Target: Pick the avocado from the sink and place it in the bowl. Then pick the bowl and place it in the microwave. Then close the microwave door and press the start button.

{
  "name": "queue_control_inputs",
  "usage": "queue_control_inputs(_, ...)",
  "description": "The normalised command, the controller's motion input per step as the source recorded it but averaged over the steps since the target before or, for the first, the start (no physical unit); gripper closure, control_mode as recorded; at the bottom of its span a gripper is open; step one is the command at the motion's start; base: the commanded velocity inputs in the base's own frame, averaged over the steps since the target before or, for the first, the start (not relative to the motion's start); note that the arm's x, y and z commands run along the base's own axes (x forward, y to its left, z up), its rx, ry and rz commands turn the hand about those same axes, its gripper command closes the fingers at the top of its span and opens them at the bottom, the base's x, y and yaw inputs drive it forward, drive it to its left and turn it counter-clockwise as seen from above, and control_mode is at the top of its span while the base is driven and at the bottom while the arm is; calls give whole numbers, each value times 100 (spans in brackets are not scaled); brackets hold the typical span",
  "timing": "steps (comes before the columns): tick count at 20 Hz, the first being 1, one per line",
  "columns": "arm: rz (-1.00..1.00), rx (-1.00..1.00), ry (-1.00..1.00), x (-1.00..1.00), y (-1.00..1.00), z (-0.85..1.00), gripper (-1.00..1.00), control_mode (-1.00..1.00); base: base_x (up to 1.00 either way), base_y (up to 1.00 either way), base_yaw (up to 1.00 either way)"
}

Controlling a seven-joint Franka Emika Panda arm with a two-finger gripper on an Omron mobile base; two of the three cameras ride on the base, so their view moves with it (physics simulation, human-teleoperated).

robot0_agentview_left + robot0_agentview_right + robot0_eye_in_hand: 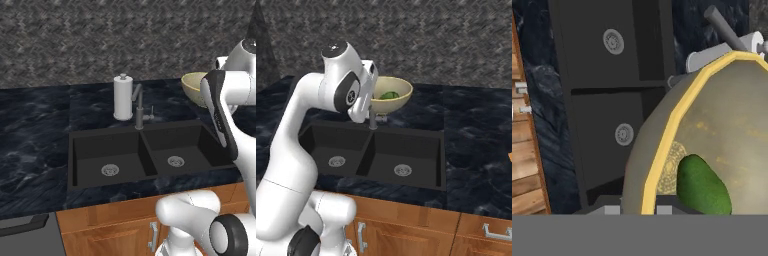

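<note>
The beige bowl (393, 90) hangs high above the black sink (373, 150), with the green avocado (390, 95) lying inside it. In the hand view the bowl (712, 125) looms large with the avocado (704, 187) near its rim, and my gripper (642, 210) is shut on that rim, one finger on each side. The sink (607, 100) lies far below it. From the left base view the bowl (192, 87) is half hidden by my forearm. The microwave and its door are out of view.
A grey faucet (139, 112) and a white paper-towel roll (122, 97) stand behind the sink's (150, 155) divider. Both basins hold nothing. Dark marble counter (476, 130) runs to both sides, with wooden cabinet fronts (110, 220) below.
</note>
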Motion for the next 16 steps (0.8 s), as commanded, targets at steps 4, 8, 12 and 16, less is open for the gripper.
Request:
queue_control_inputs(4,9,0,-2,-8,20,0,100,-100,0,0,0)
queue_control_inputs(8,4,-2,3,0,14,0,100,-100,0,0,0)
queue_control_inputs(12,0,0,0,0,0,0,100,-100,0,0,0)
queue_control_inputs(16,0,0,0,0,0,0,100,100,-11,-2,0)
